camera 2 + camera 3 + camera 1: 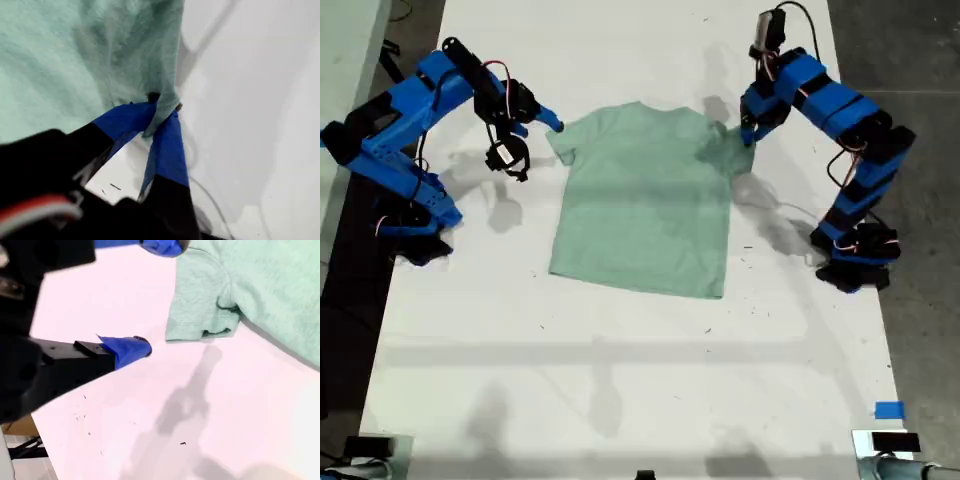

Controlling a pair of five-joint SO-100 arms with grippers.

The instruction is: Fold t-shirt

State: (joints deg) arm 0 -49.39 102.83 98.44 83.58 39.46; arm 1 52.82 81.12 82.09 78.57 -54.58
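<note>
Pinched between the blue-taped fingers (pixel 167 145) of my first gripper (pixel 159 117) is a bunched edge of the t-shirt (pixel 645 200), seemingly the sleeve on the exterior view's right, where that arm reaches down to the cloth. Fingers of my second gripper (pixel 152 295) stand spread with bare table between them, poised just beside the other sleeve (pixel 200 300) without touching it; the exterior view puts this arm on its left.

Otherwise the t-shirt lies flat and face-up on the white table (pixel 620 360), neck toward the far edge, hem toward the camera, between the 2 arms.

Judging by this, the fold is at its very start: 1 sleeve is gripped, 1 is not. Next, my second gripper needs to move onto its sleeve and clamp, so both sides can lift together.

Count: 1 t-shirt, 2 arms, 2 grippers, 1 blue tape mark (pixel 889 410) near the table's front corner on the exterior view's right.
</note>
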